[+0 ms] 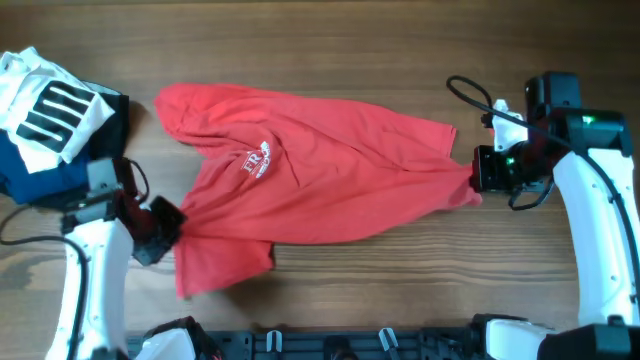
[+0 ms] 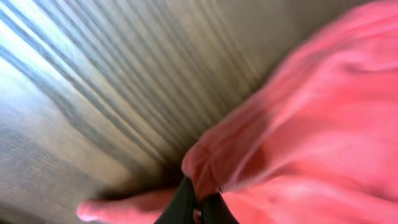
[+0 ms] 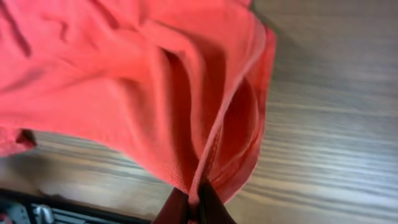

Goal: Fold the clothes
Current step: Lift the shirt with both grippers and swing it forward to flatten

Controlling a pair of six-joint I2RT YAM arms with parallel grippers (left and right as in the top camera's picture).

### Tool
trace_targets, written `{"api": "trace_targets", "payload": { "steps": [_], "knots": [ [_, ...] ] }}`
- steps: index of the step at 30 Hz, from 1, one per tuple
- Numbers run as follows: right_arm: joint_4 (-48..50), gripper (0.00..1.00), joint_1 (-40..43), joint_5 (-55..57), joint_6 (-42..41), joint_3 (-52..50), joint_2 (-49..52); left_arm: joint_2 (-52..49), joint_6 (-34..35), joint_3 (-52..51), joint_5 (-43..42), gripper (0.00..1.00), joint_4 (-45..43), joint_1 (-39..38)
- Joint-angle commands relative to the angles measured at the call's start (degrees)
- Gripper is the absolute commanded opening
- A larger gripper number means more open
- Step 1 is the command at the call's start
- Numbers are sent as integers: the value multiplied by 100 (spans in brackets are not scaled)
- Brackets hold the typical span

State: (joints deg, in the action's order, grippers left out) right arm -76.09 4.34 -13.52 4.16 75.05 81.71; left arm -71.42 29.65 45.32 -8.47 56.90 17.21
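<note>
The red T-shirt lies spread and rumpled across the wooden table, white lettering facing up. My left gripper is shut on the shirt's lower left edge; in the left wrist view its dark fingers pinch a bunched fold of red fabric. My right gripper is shut on the shirt's right end; in the right wrist view the hem runs down between its closed fingers. The cloth stretches between the two grippers.
A white garment with black stripes lies on navy and black folded garments at the far left. A black rail runs along the table's front edge. Bare wood shows in front of the shirt.
</note>
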Motion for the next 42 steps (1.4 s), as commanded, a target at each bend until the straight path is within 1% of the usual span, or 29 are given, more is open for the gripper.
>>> {"api": "trace_targets", "payload": {
  "steps": [1,2,7,11,14,19,22,26,29,33,36,38,40,42],
  "knots": [
    [197,4,20,-118,-297,22,-695,688,-389,1335,-109,4,527,28],
    [221,4,20,-33,-310,107,-1034,887,-393,1768,-114,4,667,28],
    [214,4,20,437,-455,640,-2103,1241,-393,3141,-264,4,1281,28],
    [229,4,20,509,-452,1528,-2927,1261,-393,4367,-264,4,1825,33],
    [173,4,20,898,-503,2269,-3287,1270,-396,5209,-262,4,2280,33],
    [-186,4,20,1847,-887,3093,-3373,1392,-398,5947,-190,4,2662,33],
    [-289,4,17,2020,-911,3521,-3373,1458,-398,6321,-81,4,2879,33],
    [-466,4,17,2588,-1228,3648,-3373,1464,-400,6763,76,4,3158,31],
    [-540,4,17,2994,-1491,3648,-3353,1464,-396,6874,168,4,3193,31],
    [-538,4,17,3003,-1464,3635,-3178,1388,-393,6870,149,4,3211,31],
    [-584,4,17,2894,-1453,3620,-2706,1143,-396,6870,105,4,3204,31],
    [-564,4,17,2669,-1303,3620,-2229,894,-396,6870,-131,4,3093,31],
    [-461,4,17,2337,-1047,3620,-1541,487,-393,6870,-426,4,2780,31],
    [-201,4,17,1825,-745,3622,-509,-101,-372,6870,-776,4,2260,26]
  ]
}}
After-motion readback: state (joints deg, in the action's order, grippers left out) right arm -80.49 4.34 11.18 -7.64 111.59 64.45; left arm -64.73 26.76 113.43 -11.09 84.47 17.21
